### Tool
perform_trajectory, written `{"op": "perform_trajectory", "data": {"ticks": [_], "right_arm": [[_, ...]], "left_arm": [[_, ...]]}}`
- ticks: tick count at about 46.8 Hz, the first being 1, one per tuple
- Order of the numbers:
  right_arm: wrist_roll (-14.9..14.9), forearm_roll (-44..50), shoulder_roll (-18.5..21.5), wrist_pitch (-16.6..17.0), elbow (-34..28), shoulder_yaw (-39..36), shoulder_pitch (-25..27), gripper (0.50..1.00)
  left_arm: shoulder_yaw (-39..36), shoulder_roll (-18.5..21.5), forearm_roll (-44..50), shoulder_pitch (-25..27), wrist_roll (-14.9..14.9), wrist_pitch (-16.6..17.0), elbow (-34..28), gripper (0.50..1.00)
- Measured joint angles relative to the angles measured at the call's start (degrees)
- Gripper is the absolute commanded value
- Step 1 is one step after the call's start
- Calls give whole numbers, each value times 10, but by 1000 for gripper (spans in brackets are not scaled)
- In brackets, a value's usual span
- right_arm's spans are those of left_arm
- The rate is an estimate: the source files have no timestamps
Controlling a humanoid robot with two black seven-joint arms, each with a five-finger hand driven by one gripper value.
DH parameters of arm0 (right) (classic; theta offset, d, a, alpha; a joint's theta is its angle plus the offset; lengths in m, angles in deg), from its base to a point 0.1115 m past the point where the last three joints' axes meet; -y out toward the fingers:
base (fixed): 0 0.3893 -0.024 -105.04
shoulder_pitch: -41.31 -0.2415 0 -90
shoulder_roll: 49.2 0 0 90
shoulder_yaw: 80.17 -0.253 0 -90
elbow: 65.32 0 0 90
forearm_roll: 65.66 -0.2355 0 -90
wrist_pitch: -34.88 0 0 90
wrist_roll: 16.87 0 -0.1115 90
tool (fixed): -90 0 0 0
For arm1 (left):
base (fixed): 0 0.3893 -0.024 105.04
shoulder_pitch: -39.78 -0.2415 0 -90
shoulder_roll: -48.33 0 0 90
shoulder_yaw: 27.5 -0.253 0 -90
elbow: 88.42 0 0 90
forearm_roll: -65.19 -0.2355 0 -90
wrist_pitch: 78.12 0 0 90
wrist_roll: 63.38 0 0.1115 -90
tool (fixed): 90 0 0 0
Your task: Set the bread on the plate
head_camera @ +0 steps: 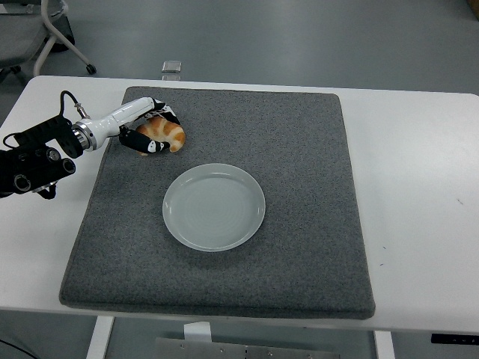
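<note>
A golden-brown piece of bread sits at the far left of the grey mat. My left hand comes in from the left edge and its fingers are curled around the bread, with fingertips on its near side and others over its top. The bread appears slightly raised from the mat. A pale round plate lies on the mat, in front of and to the right of the bread, with nothing on it. My right arm is out of view.
The grey mat covers most of the white table. A small grey object sits at the table's far edge. A chair base stands on the floor at the far left.
</note>
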Motion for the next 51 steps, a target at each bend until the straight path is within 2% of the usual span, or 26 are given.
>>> {"op": "perform_trajectory", "data": {"ticks": [17, 33, 43, 51], "right_arm": [[0, 0, 0, 0, 0, 0, 0, 930], [0, 0, 0, 0, 0, 0, -1, 930], [0, 0, 0, 0, 0, 0, -1, 930], [0, 0, 0, 0, 0, 0, -1, 930]], "left_arm": [[10, 51, 3, 5, 3, -5, -4, 500], [16, 143, 8, 83, 2, -46, -25, 500], [15, 170, 9, 132, 1, -77, -29, 500], [15, 177, 9, 181, -1, -98, -28, 500]]}}
